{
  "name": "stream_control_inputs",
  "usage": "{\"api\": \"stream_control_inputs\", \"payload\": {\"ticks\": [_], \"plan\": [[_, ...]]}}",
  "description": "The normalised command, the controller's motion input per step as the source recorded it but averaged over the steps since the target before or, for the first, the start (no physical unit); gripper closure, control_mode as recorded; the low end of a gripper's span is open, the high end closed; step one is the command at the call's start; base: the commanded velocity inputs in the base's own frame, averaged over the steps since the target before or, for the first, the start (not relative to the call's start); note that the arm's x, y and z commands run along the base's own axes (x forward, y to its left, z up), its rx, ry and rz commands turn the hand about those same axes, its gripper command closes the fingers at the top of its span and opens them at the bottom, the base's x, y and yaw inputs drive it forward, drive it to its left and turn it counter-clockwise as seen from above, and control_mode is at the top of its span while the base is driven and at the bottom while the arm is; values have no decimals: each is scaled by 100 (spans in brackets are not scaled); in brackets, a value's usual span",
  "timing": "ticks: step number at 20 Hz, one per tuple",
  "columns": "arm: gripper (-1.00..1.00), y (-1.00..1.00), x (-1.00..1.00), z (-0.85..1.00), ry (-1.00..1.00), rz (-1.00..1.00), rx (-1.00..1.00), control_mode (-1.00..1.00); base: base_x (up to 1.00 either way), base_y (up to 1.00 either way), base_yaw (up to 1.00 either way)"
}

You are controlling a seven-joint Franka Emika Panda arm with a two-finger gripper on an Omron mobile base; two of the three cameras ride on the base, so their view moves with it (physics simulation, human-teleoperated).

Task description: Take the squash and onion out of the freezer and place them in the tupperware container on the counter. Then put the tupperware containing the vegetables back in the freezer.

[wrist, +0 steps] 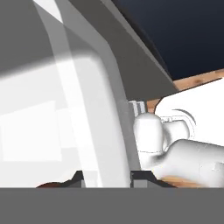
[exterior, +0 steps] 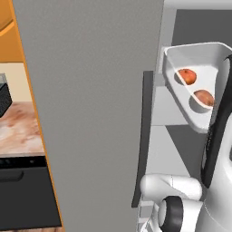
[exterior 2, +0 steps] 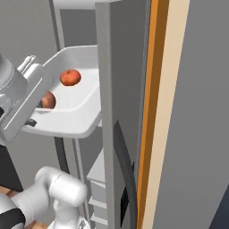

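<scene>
Against the grey freezer point(exterior: 90, 113), the claw point(wrist: 106, 177) grips the tupperware container's point(exterior: 199, 54) rim.

Our arm rises from the base, its white elbow joint low in the left base view, then its dark-banded forearm climbs steeply up along the right edge. In the right base view the wrist and hand sit high at the left edge. Our claw point(wrist: 106, 177) points along its own line of sight, one dark fingertip point(wrist: 78, 178) on either side of a white rim, the jaws closed against it.
</scene>
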Motion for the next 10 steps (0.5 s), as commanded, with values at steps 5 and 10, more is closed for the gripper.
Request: {"api": "stream_control_inputs", "payload": {"ticks": [5, 10], "plan": [[100, 0, 49, -6, -23, -18, 2, -100, 0, 0, 0], [100, 0, 60, 0, -9, -19, 3, -100, 0, 0, 0]]}}
